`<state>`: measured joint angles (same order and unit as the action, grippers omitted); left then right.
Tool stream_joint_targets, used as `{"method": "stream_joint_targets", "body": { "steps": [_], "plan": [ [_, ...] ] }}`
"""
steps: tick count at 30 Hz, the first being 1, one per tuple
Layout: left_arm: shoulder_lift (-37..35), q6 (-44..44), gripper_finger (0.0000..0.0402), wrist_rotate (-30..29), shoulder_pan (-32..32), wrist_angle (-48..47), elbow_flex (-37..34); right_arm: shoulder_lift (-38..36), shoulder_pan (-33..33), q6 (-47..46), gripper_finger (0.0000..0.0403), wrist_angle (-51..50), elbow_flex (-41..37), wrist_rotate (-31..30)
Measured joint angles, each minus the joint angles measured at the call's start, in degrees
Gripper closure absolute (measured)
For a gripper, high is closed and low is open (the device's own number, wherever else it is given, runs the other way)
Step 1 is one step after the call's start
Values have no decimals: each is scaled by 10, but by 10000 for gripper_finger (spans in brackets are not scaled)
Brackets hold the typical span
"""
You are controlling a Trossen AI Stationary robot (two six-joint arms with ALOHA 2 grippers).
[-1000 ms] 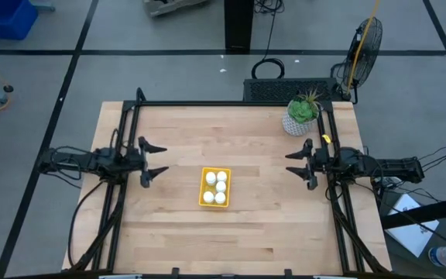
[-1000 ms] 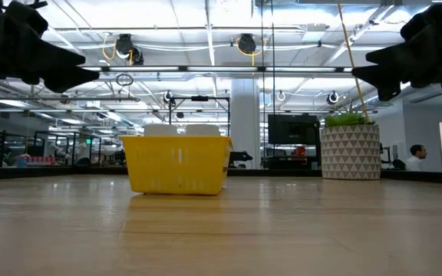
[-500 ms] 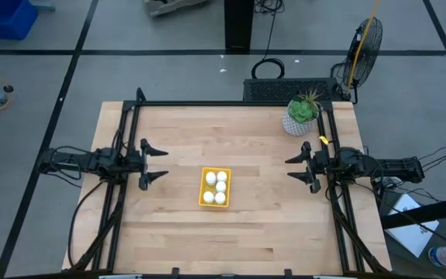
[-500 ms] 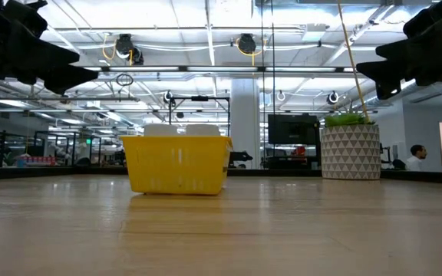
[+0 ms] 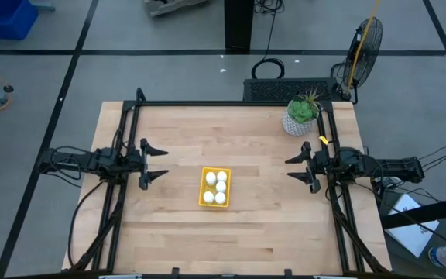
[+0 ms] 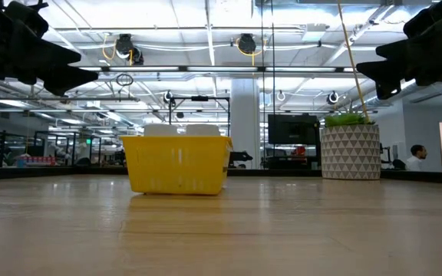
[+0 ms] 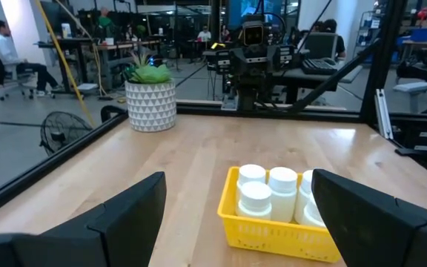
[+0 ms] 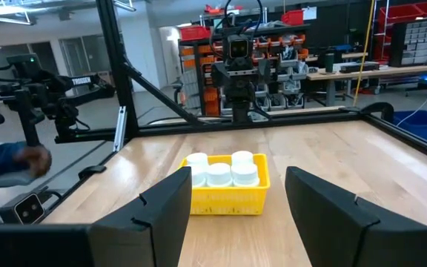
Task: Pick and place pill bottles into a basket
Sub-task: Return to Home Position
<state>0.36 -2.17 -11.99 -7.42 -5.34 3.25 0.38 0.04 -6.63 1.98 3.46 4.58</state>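
The yellow basket point(image 5: 214, 187) stands on the table's middle, a little toward the near edge, with several white pill bottles point(image 5: 217, 186) upright inside it. It also shows in the low view point(image 6: 178, 164), the left wrist view point(image 7: 276, 226) and the right wrist view point(image 8: 227, 194). My left gripper point(image 5: 156, 163) is open and empty above the table's left side, left of the basket. My right gripper point(image 5: 296, 167) is open and empty above the table's right side, right of the basket.
A white patterned pot with a green plant point(image 5: 300, 115) stands at the table's far right corner. A black frame point(image 5: 231, 103) runs along the table's far edge and sides. A person point(image 8: 6, 159) shows beyond the table's edge in the right wrist view.
My right gripper has stayed almost in place. My left gripper has stayed in place. Both have stayed open. The basket and bottles have not moved.
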Motion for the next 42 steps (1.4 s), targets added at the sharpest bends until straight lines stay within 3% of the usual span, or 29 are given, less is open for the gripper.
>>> {"method": "stream_joint_targets", "body": {
  "steps": [42],
  "plan": [
    [0,4,62,-1,0,0,0,0,0,-47,193,0,0,0]
  ]
}}
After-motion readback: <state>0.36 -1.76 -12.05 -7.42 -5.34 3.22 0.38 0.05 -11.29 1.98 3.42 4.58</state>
